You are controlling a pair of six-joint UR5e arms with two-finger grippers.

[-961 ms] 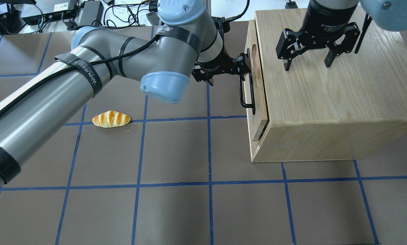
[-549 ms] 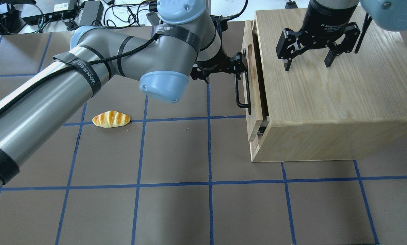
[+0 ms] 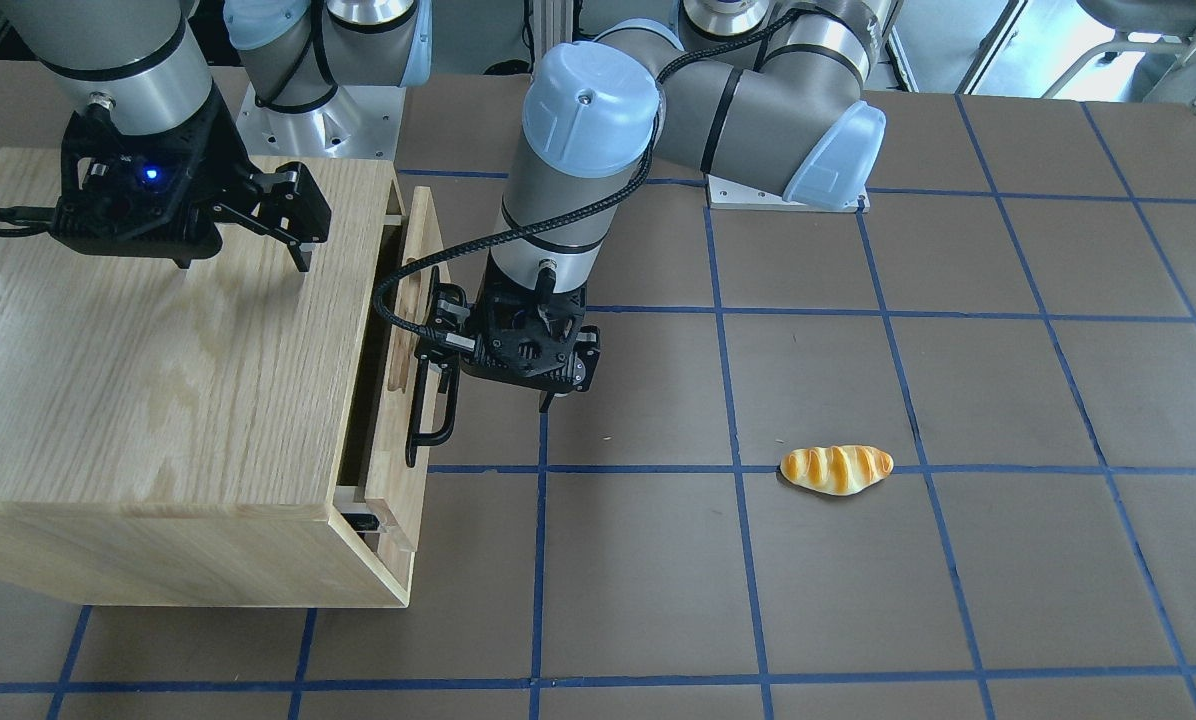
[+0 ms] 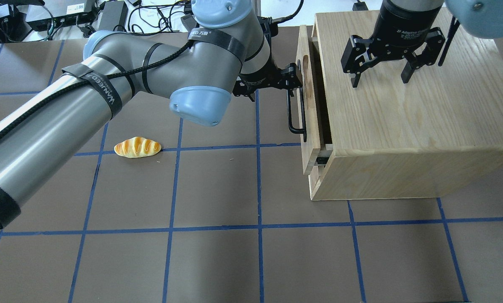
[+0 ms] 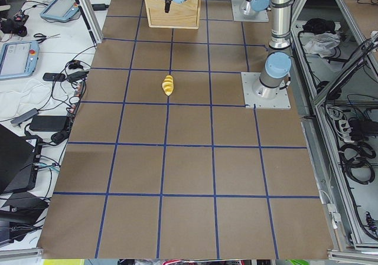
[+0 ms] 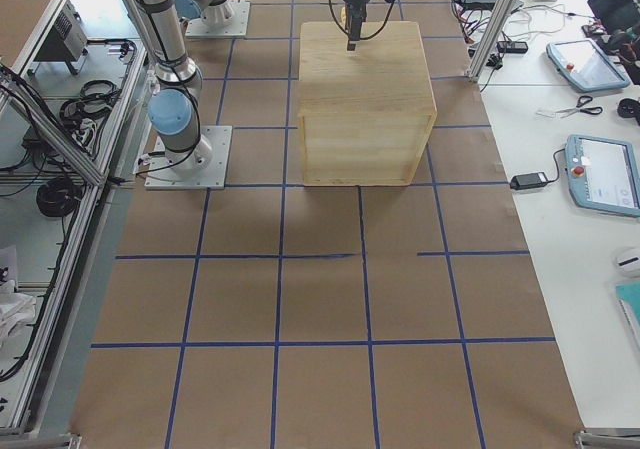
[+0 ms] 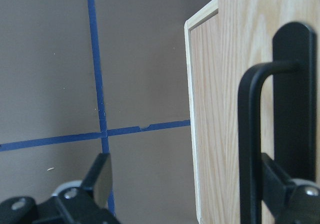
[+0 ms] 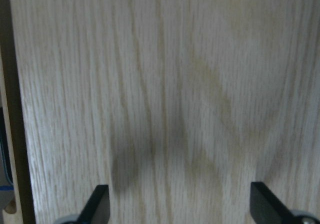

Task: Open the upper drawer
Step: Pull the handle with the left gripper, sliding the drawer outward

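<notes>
The upper drawer [image 4: 308, 105] of the light-oak cabinet [image 4: 403, 105] stands slightly pulled out, with a dark gap behind its front panel [image 3: 403, 400]. Its long black bar handle [image 4: 295, 110] faces the table's middle. My left gripper [image 4: 295, 80] is open at the handle's far end, one finger [image 7: 282, 186] hooked behind the bar [image 7: 250, 134], the other finger [image 7: 102, 176] free over the floor. It also shows in the front-facing view [image 3: 443, 345]. My right gripper [image 4: 379, 80] is open and empty just above the cabinet's top [image 8: 175, 84].
A yellow bread roll [image 4: 137, 147] lies on the brown mat left of the cabinet, also in the front-facing view [image 3: 836, 469]. The left arm's elbow [image 4: 199, 103] hangs over the mat near the drawer. Cables and boxes lie beyond the table's far edge.
The drawer has slid out from the cabinet toward the table's middle, and the gap behind its front has widened. My left gripper moved with the handle. The right gripper has not moved.
</notes>
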